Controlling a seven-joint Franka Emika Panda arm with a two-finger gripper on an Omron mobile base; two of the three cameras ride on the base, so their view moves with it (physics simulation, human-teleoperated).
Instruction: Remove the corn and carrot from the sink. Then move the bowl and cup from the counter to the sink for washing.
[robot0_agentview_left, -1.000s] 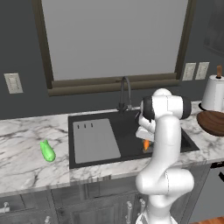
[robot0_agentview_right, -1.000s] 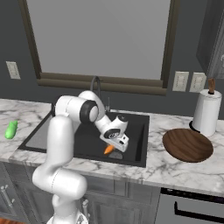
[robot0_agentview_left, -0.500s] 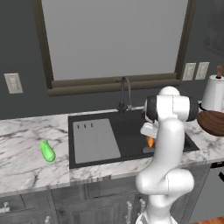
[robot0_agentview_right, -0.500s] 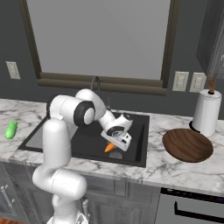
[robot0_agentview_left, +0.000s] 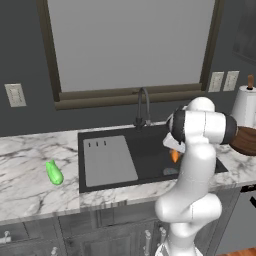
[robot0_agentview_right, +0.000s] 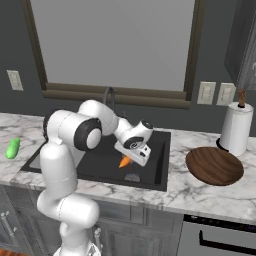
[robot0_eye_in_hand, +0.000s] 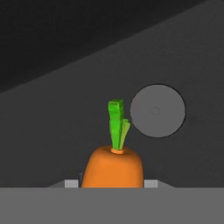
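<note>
My gripper (robot0_agentview_right: 127, 159) is shut on the small orange carrot (robot0_agentview_right: 124, 161), holding it above the right part of the black sink (robot0_agentview_right: 95, 165). In the hand view the carrot (robot0_eye_in_hand: 113, 168) sits between the fingertips with its green top pointing up, over the sink floor. In the left base view the carrot (robot0_agentview_left: 174, 155) hangs beside my forearm. The green corn (robot0_agentview_left: 54, 172) lies on the white marble counter (robot0_agentview_left: 25, 192) left of the sink (robot0_agentview_left: 147, 145); the right base view has the corn (robot0_agentview_right: 12, 148) at far left. The brown wooden bowl (robot0_agentview_right: 215, 165) rests on the counter to the right. The cup is out of view.
The round drain (robot0_eye_in_hand: 157, 110) lies below and beside the carrot. A grey drainboard panel (robot0_agentview_left: 109, 160) covers the sink's left part. The dark curved faucet (robot0_agentview_left: 143, 107) stands behind the basin. A paper towel roll (robot0_agentview_right: 235, 129) stands behind the bowl.
The hand has carried the carrot a little upward and toward the right side of the sink. The corn and bowl have stayed put.
</note>
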